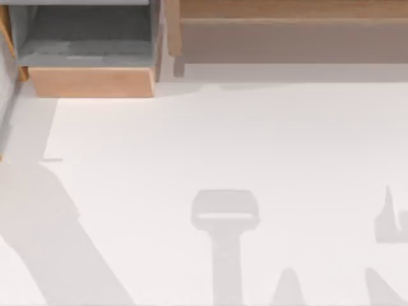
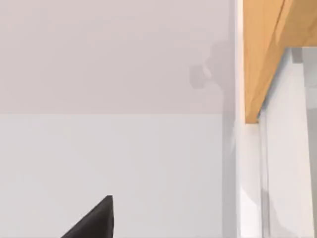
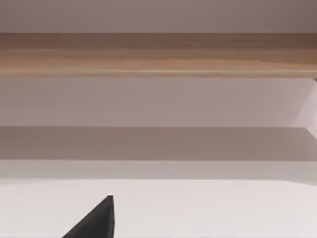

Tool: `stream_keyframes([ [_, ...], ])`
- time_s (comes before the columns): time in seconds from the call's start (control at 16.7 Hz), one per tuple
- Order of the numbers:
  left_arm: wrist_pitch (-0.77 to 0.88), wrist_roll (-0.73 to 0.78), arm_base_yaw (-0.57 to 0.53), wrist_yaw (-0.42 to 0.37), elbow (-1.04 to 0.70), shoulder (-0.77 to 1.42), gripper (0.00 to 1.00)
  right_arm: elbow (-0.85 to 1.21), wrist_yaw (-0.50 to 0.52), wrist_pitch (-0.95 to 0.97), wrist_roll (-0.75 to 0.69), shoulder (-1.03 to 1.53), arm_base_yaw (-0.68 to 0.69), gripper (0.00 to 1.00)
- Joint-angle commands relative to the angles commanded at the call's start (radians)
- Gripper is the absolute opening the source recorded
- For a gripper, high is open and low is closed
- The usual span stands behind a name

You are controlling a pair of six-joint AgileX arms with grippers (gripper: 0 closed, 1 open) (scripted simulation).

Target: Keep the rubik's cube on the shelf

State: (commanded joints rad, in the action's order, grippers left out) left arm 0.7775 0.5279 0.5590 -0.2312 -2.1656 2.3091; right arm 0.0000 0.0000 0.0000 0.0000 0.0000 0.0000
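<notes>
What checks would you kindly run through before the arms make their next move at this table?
1. Shelf ledge free where seen: ok.
2. Rubik's cube position: cannot tell.
3. Table in front of the shelf free of obstacles: ok.
4. Right gripper facing the shelf: ok.
5. Left gripper clear of the box compartment: cannot tell.
</notes>
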Motion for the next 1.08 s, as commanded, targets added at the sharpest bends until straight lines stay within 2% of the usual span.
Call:
stream_keyframes([
  [0.24, 0.353, -0.078, -0.124, 0.085, -0.172, 0.068, 1.00, 0.000, 0.000, 0.000, 0.000, 0.000, 0.000, 1.00],
  [0.42, 0.517, -0.111, -0.182, 0.128, -0.237, 0.112, 1.00, 0.000, 0.000, 0.000, 0.000, 0.000, 0.000, 1.00],
  [0.6, 0.587, -0.125, -0.206, 0.147, -0.258, 0.136, 1.00, 0.000, 0.000, 0.000, 0.000, 0.000, 0.000, 1.00],
  [1.08, 0.603, -0.105, -0.183, 0.142, -0.257, 0.118, 1.00, 0.000, 0.000, 0.000, 0.000, 0.000, 0.000, 1.00],
])
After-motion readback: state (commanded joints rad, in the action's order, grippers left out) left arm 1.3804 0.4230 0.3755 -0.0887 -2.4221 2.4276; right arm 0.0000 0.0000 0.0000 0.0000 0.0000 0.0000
